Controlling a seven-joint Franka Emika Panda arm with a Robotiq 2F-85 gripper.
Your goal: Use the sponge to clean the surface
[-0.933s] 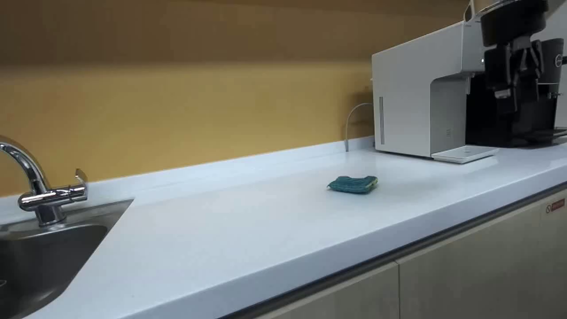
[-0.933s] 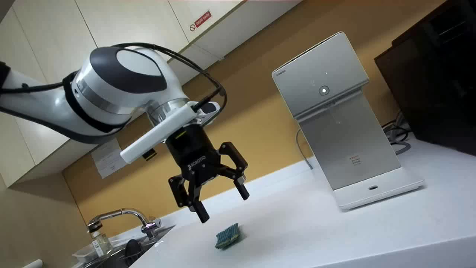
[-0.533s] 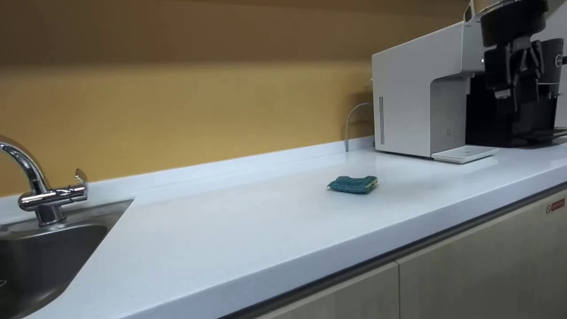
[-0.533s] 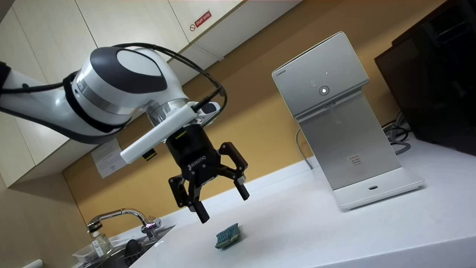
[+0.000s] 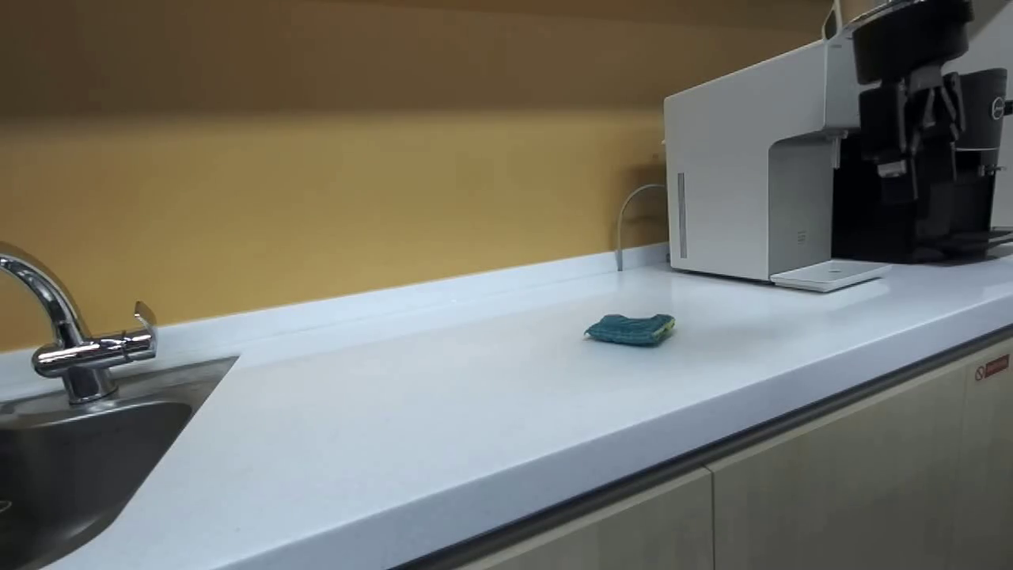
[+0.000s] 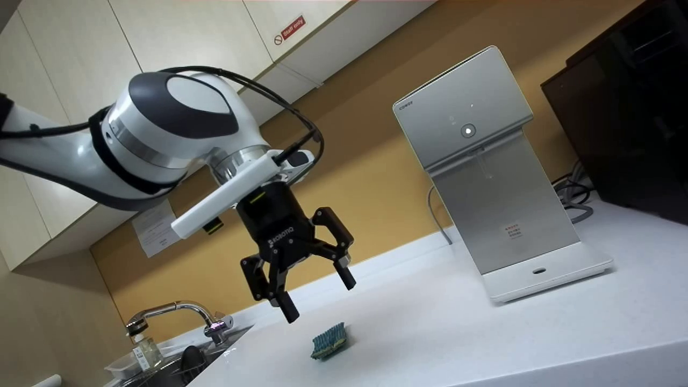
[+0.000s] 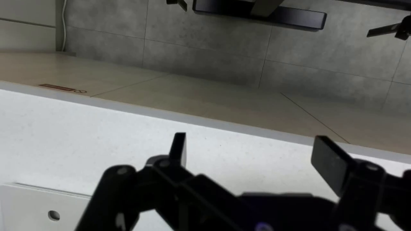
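Your gripper (image 6: 318,295) hangs in the air, its two fingers (image 6: 287,307) set wide apart; through the gap, the wrist view gives you the white countertop (image 7: 244,157). In both exterior views you can see the sponge (image 6: 329,341), teal-green with a yellowish edge, lying on that countertop, apart from the fingers. It sits between the steel sink (image 5: 95,451) and the white appliance (image 5: 720,174), clear of both. A chrome faucet (image 5: 91,356) rises at the sink's rim, and past the appliance you have a dark machine (image 6: 629,123). Overhead, in an exterior view, pale cabinets (image 6: 177,37) carry a red sign (image 6: 293,28). Behind the countertop, above its low upstand (image 5: 443,291), runs the mustard wall (image 5: 356,198).
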